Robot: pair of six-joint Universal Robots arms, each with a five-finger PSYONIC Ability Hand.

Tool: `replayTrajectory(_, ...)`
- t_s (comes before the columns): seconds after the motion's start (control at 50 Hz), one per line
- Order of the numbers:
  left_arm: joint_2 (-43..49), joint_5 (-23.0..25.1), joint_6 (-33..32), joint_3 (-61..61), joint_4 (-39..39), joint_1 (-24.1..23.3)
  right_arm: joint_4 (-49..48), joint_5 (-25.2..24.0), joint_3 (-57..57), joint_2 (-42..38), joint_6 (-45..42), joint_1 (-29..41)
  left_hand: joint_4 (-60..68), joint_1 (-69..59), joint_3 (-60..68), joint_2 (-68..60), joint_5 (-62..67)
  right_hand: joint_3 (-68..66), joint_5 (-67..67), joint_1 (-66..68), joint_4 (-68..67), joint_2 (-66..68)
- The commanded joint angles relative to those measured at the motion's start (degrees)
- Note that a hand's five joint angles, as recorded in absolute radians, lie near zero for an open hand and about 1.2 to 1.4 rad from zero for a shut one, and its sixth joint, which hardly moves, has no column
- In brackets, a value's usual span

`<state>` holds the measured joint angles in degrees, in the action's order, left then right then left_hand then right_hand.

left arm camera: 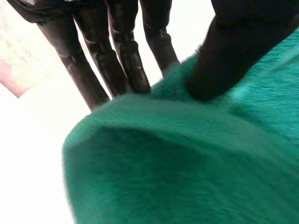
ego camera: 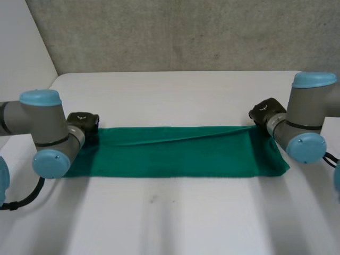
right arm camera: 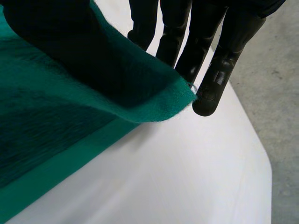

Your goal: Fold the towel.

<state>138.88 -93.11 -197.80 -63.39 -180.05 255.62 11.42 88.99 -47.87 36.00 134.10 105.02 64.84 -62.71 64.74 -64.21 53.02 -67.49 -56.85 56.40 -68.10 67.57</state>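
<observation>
Left hand (left arm camera: 126, 60) and right hand (right arm camera: 224, 65) are each pinching a far corner of the green towel (ego camera: 175, 154) on the white table (ego camera: 175, 212).

I'm seeing the towel lying as a long band across the table between the two arms, with a crease running close to its far edge; the left hand is sitting at the far left corner, straight fingers going down behind the raised cloth edge, thumb (left arm camera: 224, 56) pressing on top, so it's clamping cloth between them; the right hand is holding the far right corner the same way, thumb over the cloth, fingers under it; from the right wrist view that corner is hanging clear of the table, with a lower layer lying flat beneath it; the near edge is lying flat.
</observation>
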Motion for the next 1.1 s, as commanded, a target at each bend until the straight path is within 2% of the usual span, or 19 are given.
replayTrajectory(0.02, -0.3, -0.1, 0.0, -1.9, -6.5, -0.2, -4.7, 0.1, 7.1, -5.4, 1.6, 0.6, -38.6, 36.5, -38.5, 38.0, -36.8, -12.5, -13.2, 23.6, -11.9, 12.4)
replayTrajectory(0.12, -1.2, -0.1, 0.1, -1.9, -6.8, -0.2, -7.8, 0.3, 8.4, -6.9, 2.6, 0.6, -39.3, 37.2, -39.2, 38.7, -37.5, -11.1, -11.7, 22.2, -10.5, 11.0)
replayTrajectory(0.14, -1.3, -0.1, 0.1, -1.9, -6.9, -0.2, -8.0, 0.4, 8.4, -7.1, 2.6, 0.6, -40.5, 38.4, -40.4, 39.9, -38.7, 0.1, -0.5, 11.0, 0.7, -0.2)
replayTrajectory(0.16, -1.3, -0.1, 0.1, -1.9, -6.9, -0.2, -8.1, 0.8, 8.4, -7.3, 2.5, 0.7, -40.5, 38.4, -40.4, 39.9, -38.7, 34.9, 34.2, -23.8, 35.5, -34.9)
replayTrajectory(0.18, -2.4, -0.1, 0.1, -2.2, -6.8, -0.2, -8.1, 1.2, 8.4, -7.3, 2.5, 0.7, -54.8, 52.7, -54.7, 54.2, -53.0, 50.4, 49.7, -39.3, 51.0, -50.4)
replayTrajectory(0.2, -2.8, -0.1, 0.1, -2.4, -6.8, -0.2, -8.0, 1.6, 8.4, -7.3, 2.5, 0.7, -54.8, 52.7, -54.7, 54.2, -53.0, 57.5, 56.8, -46.4, 58.1, -57.6)
replayTrajectory(0.3, -6.8, 0.2, 0.1, -5.7, -6.7, -0.2, -7.7, 4.5, 7.0, -6.6, 2.4, 0.6, -54.6, 52.5, -54.5, 54.0, -52.8, 57.5, 56.8, -46.4, 58.1, -57.6)
replayTrajectory(0.48, -13.4, 0.3, 0.0, -13.7, -6.6, 0.0, -7.1, 1.1, 3.1, -2.3, 1.9, -0.3, -54.6, 52.5, -54.5, 54.0, -52.8, 57.5, 56.8, -46.4, 58.1, -57.6)
replayTrajectory(0.58, -12.1, 0.1, 0.0, -13.5, -7.0, 0.1, -6.6, -0.3, -1.5, -1.0, 2.0, -1.3, -54.5, 52.3, -54.4, 53.8, -52.6, 57.5, 56.8, -46.4, 58.1, -57.6)
replayTrajectory(0.74, -3.6, 0.1, -3.1, -7.2, -10.1, 0.8, -7.7, -3.5, -16.5, 9.5, 3.1, -1.8, -53.6, 51.5, -53.5, 53.0, -51.8, 57.5, 56.8, -46.4, 58.1, -57.6)
replayTrajectory(0.82, -0.9, 0.2, -6.2, -3.9, -12.8, 1.0, -9.5, -4.0, -22.0, 12.9, 5.3, -1.9, -53.4, 51.3, -53.3, 52.8, -51.6, 57.5, 56.8, -46.4, 58.1, -57.6)
replayTrajectory(0.9, 1.0, -0.2, -6.6, -1.1, -18.0, 1.3, -10.3, -4.4, -26.7, 16.1, 7.6, -2.0, -52.6, 50.5, -52.5, 52.0, -50.8, 57.5, 56.8, -46.4, 58.1, -57.6)
replayTrajectory(0.98, 1.3, -0.7, -6.7, -1.2, -21.1, 1.5, -11.4, -5.3, -31.0, 19.6, 9.1, -2.4, -51.8, 49.6, -51.7, 51.1, -49.9, 57.5, 56.8, -46.4, 58.1, -57.6)
replayTrajectory(1.1, -3.2, -0.5, -6.5, -7.7, -19.4, 1.6, -11.2, -6.5, -35.6, 23.3, 9.9, -5.3, -52.6, 50.5, -52.5, 52.0, -50.8, 57.5, 56.8, -46.4, 58.1, -57.6)
